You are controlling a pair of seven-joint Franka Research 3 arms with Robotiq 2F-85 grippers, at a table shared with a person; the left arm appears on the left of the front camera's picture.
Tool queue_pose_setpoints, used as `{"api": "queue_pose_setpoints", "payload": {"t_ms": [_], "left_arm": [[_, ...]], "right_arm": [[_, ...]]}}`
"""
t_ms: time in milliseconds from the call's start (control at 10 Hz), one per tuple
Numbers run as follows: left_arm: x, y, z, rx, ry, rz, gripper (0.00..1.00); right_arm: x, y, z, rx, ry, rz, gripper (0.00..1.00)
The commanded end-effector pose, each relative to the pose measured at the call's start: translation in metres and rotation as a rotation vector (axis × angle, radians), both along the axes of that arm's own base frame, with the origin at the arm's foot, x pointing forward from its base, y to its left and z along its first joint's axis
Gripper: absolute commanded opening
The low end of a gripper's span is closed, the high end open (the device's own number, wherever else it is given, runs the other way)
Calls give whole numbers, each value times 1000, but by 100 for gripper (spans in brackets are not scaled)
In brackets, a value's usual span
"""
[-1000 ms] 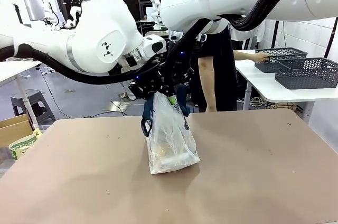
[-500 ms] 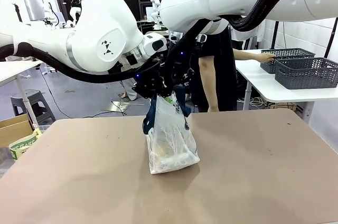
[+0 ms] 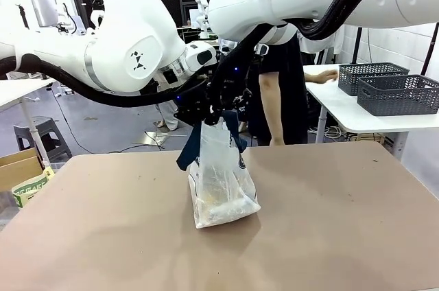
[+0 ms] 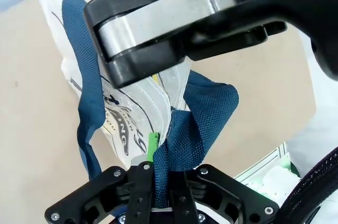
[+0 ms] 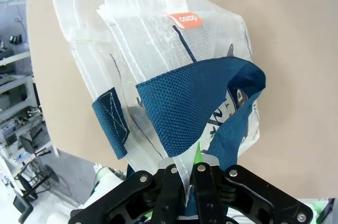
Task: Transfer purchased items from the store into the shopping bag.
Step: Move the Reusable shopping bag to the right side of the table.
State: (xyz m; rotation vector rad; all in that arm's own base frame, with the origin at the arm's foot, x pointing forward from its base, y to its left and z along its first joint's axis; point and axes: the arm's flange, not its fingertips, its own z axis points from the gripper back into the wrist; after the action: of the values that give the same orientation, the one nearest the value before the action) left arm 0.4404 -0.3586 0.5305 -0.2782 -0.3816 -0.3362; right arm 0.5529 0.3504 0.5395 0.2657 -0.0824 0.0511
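Observation:
The shopping bag, translucent white with navy straps, stands on the brown table with its top pulled up. Yellowish purchased items show dimly through its lower part. My left gripper is shut on a navy strap and the bag's rim; the left wrist view shows the strap pinched in my left gripper. My right gripper grips the top beside it. In its own view my right gripper is shut on the other strap and the plastic edge.
A person stands behind the bag, one hand on a white side table holding two dark grey lattice baskets. A cardboard box sits off the table's left edge. Bare tabletop surrounds the bag.
My left gripper has closed on the bag's strap and risen a little, drawing the bag's top up. The left strap loop has swung outward. The person's hand left the basket.

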Motion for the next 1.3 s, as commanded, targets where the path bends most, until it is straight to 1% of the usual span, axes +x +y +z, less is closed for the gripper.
{"api": "queue_pose_setpoints", "payload": {"t_ms": [0,100,200,600,700,800,900,1100,1200], "left_arm": [[-5,9,4,24,-34,-9,0],[-6,7,3,62,-28,-16,0],[0,0,1,1,-3,-1,0],[0,0,1,1,-3,-1,0],[0,0,1,1,-3,-1,0],[0,0,1,1,-3,-1,0],[0,0,1,1,-3,-1,0],[0,0,1,1,-3,-1,0],[0,0,1,1,-3,-1,0]], "right_arm": [[-8,-11,3,26,-18,38,0],[-11,-14,4,35,-42,69,0],[-15,-18,5,35,-75,109,19],[-20,-44,10,87,-106,138,97],[-18,-55,6,85,-82,131,100],[-16,-69,-1,87,-55,140,100],[-17,-84,-6,99,-57,157,100],[-30,-113,-4,142,-118,257,100],[-42,-127,1,167,-171,364,100]]}}
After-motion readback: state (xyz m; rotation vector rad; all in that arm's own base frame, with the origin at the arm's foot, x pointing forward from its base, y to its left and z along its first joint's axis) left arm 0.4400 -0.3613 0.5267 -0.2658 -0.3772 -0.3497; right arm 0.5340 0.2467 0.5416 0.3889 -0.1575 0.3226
